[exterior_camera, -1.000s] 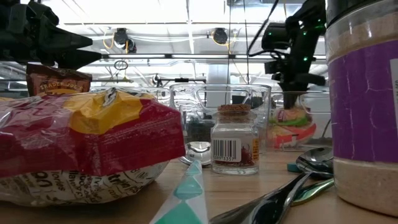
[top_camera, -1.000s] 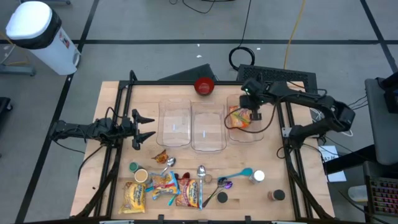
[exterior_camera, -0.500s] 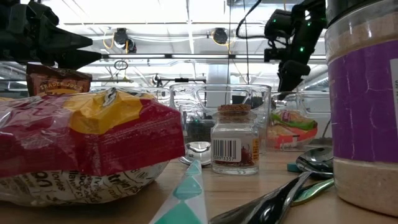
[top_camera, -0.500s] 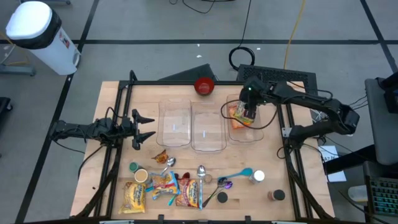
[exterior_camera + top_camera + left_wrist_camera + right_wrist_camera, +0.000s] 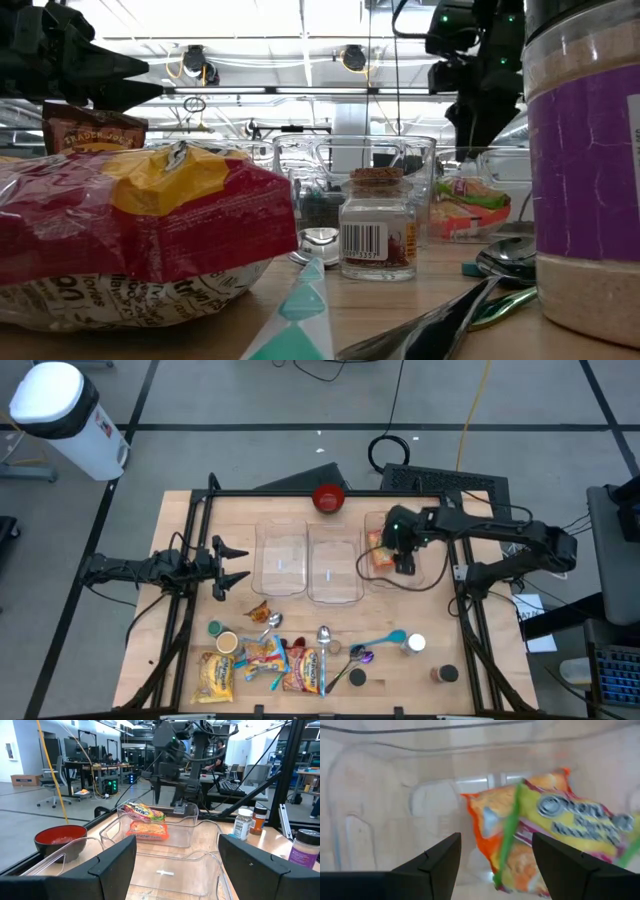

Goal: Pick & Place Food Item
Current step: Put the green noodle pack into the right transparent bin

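Over the right-hand clear bin (image 5: 392, 556): right gripper (image 5: 403, 563), fingers spread apart and empty, nothing between them in the right wrist view. Directly below, inside that bin: two noodle packets (image 5: 381, 550), a yellow-green one lying loose on top of an orange one, clear of both fingers (image 5: 427, 865). Same packets visible at table height through the bin's wall (image 5: 467, 205), resting flat, with the dark arm hanging above them.

At 9 o'clock on the table: left gripper (image 5: 232, 563), fingers apart, holding nothing, pointed toward the row of bins and well apart from them. Middle bin (image 5: 333, 564) and left bin (image 5: 281, 560) side by side between the two arms.

At 12 o'clock, just beyond the bins: red bowl (image 5: 328, 498).

Toward 6 o'clock, along the near edge: scattered snack packets (image 5: 268, 663), spoons (image 5: 324, 636), small jars (image 5: 444, 674), none touched by either arm.
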`<action>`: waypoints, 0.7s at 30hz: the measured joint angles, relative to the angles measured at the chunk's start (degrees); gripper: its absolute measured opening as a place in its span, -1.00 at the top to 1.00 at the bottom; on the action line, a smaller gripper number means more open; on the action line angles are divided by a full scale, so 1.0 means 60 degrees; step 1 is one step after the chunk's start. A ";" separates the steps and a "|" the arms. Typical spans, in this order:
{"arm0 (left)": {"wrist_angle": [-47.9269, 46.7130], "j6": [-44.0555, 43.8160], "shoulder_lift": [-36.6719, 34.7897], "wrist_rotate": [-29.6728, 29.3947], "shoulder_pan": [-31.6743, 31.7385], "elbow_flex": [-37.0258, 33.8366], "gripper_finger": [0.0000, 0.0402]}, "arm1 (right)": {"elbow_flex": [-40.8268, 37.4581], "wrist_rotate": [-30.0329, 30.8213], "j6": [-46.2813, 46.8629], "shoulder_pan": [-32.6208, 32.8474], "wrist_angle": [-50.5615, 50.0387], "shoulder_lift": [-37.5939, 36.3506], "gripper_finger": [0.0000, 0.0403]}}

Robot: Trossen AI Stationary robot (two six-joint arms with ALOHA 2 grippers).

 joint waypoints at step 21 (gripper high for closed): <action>0.0004 -0.0002 -0.0002 0.0002 0.0000 0.0000 -0.42 | 0.0015 -0.0101 -0.0722 0.0736 0.0430 0.3189 0.37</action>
